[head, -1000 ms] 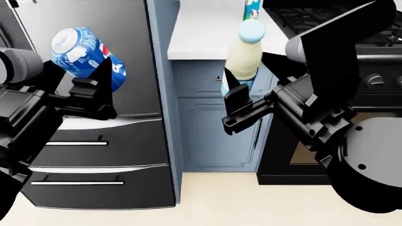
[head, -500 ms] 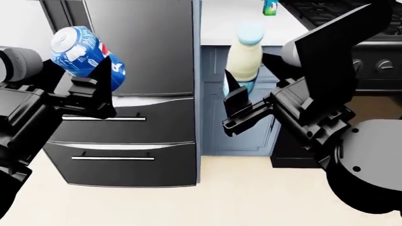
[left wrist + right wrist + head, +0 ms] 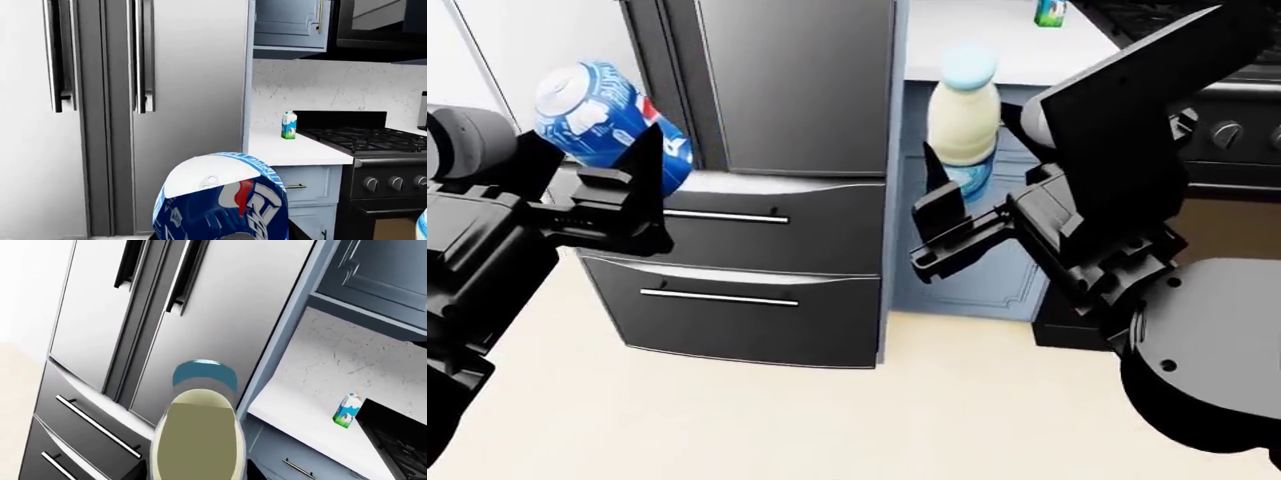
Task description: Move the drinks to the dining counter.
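Two arms raised in front of the torso, each carrying a drink. Left gripper (image 3: 627,200) is clamped on the blue soda can (image 3: 607,118), black fingers closed on its lower body; the can is tilted, silver top turned up and away toward the left. Glossy printed metal cylinder with a red-white-blue logo.

Behind: steel fridge (image 3: 781,110), smooth brushed doors, two dark drawers with straight bar handles.

Right gripper (image 3: 941,225) is closed on the cream bottle (image 3: 964,125), held upright by its labelled lower part, in front of the light-blue cabinet (image 3: 961,270). Rounded shoulders, matte cream body, light-blue cap; exact finger contact is hard to judge from the head view, being partly hidden.

Milk carton (image 3: 288,125) stands upright on the white cabinet counter (image 3: 293,150), near the black stove (image 3: 373,150), well apart from both grippers. Boxy, with a gabled top.
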### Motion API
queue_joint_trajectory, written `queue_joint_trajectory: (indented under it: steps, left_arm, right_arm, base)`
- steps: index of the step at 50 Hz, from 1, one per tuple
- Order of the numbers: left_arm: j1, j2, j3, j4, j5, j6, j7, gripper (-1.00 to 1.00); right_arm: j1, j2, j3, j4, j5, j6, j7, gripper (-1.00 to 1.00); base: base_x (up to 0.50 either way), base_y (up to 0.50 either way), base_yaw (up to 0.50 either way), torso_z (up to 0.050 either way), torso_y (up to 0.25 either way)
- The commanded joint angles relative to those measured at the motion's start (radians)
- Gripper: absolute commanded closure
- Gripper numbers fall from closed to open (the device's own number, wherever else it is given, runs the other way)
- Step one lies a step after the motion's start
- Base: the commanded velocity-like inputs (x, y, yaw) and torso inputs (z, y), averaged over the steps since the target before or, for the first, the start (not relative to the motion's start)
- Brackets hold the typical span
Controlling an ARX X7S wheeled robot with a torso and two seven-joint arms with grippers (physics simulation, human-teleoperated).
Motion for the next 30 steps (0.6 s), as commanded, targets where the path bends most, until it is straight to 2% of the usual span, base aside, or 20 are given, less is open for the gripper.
queue_joint_trajectory:
  steps: [1,19,26,30]
  left_arm:
    - [0.005,-0.003,-0.005,0.000,-0.001,0.011,-0.006,1.00]
    - [-0.005,-0.002,0.011,-0.016,0.014,0.020,0.012,1.00]
    - [0.032,-0.005,-0.006,-0.008,0.027,0.035,0.027,1.00]
    - [0.026,-0.016,-0.013,0.000,-0.005,0.029,0.001,1.00]
  right_arm:
    - [0.010,0.002,-0.005,-0.006,-0.046,0.018,0.002,1.00]
    - [0.024,-0.013,-0.033,0.006,-0.053,0.036,-0.004,1.00]
    - [0.028,-0.021,-0.044,0.010,-0.062,0.039,-0.002,1.00]
    - [0.028,-0.035,-0.052,0.014,-0.077,0.030,-0.021,1.00]
  base:
    - [0.00,0.00,0.50,0.000,0.000]
    - [0.00,0.00,0.50,0.000,0.000]
    - [0.00,0.00,0.50,0.001,0.000]
    - [0.00,0.00,0.50,0.000,0.002]
